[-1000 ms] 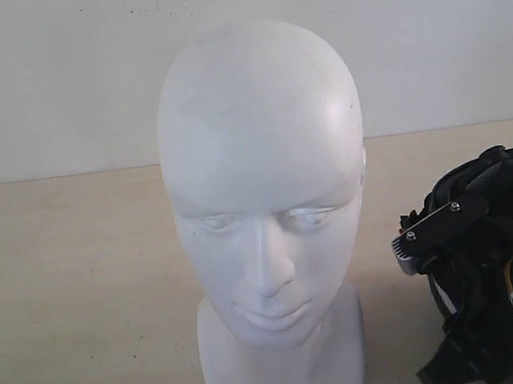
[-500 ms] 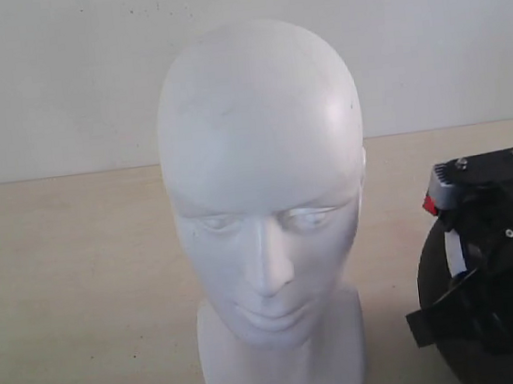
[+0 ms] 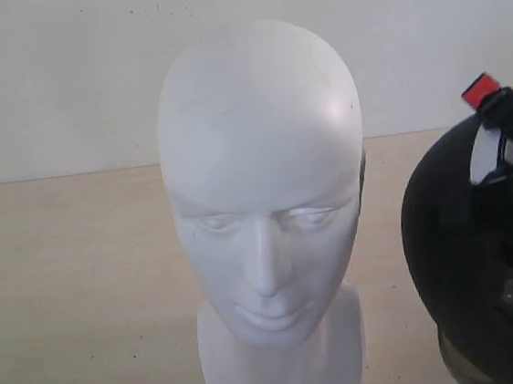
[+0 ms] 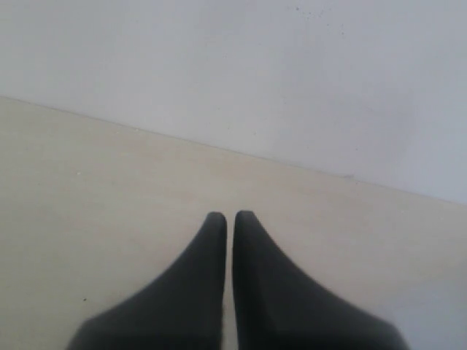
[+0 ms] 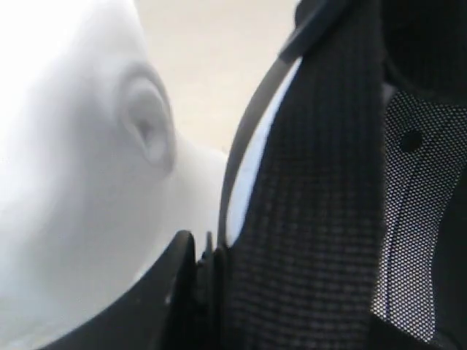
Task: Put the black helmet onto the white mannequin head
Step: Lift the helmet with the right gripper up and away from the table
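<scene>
On the one beige table, one black helmet is seen at the right, stood on end with its long axis near vertical, its dome turned toward the one white mannequin head and a red tab at its top; the head is set upright at the middle, face to the exterior camera, near the helmet but apart from it. The right gripper is clamped on the helmet's rim; only in the right wrist view are the mesh lining and the head's ear shown. Only in the left wrist view is the left gripper shown, jaws drawn to a narrow slit with nothing gripped.
</scene>
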